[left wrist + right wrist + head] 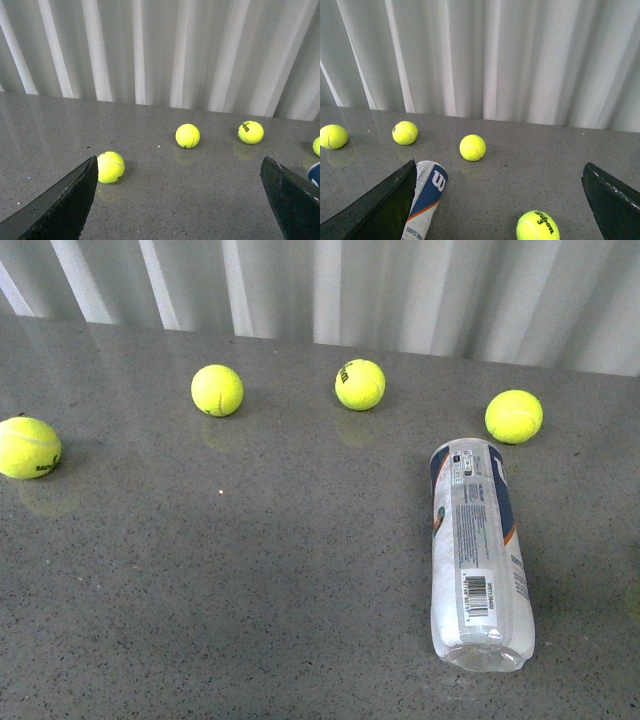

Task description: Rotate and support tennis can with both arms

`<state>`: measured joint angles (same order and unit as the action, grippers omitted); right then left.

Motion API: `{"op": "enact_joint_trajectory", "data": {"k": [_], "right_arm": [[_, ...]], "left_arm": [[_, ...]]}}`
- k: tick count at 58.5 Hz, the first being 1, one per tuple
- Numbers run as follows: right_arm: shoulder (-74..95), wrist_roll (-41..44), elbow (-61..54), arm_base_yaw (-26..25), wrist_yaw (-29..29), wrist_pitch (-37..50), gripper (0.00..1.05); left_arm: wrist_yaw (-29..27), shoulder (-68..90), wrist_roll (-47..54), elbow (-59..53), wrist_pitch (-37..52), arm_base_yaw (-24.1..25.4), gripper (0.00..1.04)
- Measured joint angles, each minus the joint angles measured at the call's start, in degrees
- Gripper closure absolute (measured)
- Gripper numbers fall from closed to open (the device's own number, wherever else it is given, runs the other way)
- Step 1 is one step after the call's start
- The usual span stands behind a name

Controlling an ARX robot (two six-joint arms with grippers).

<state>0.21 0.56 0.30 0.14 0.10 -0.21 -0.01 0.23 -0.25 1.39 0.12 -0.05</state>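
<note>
the can (478,550) lies on its side on the counter (250,590), right of centre, barcode up, a ball (514,416) near its far end. the left claw (178,170) and right claw (499,170) both stand wide apart, empty, neither touching it. likely trouble: the smooth round tube rolling or skidding away under one-sided contact, or bumping that ball.

We look at what seems a staged test bench: a grey speckled tabletop (250,590) backed by a plain white pleated curtain (150,50).
</note>
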Motion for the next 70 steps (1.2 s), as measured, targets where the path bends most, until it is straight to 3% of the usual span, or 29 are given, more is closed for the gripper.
{"op": "enact_joint_trajectory", "data": {"k": [33,36,38,41,47,55,70], "right_arm": [[0.0,0.0,0.0,0.0,0.0,0.0,0.07],[3.1,-2.1,2.6,2.0,6.6,-6.1,0.07],[8.9,-4.1,6.6,2.9,15.1,-12.2,0.07],[16.4,-5.1,11.0,1.3,18.8,-13.2,0.07],[30.0,-5.2,20.6,-4.1,15.9,-5.6,0.07],[47.6,-5.2,35.0,-6.0,12.8,-0.1,0.07],[82.1,-10.6,64.2,-0.9,4.8,-19.3,0.07]], "left_arm": [[0.0,0.0,0.0,0.0,0.0,0.0,0.07],[0.0,0.0,0.0,0.0,0.0,0.0,0.07],[0.0,0.0,0.0,0.0,0.0,0.0,0.07],[0.0,0.0,0.0,0.0,0.0,0.0,0.07],[0.0,0.0,0.0,0.0,0.0,0.0,0.07],[0.0,0.0,0.0,0.0,-0.1,0.0,0.07],[0.0,0.0,0.0,0.0,-0.1,0.0,0.07]]}}
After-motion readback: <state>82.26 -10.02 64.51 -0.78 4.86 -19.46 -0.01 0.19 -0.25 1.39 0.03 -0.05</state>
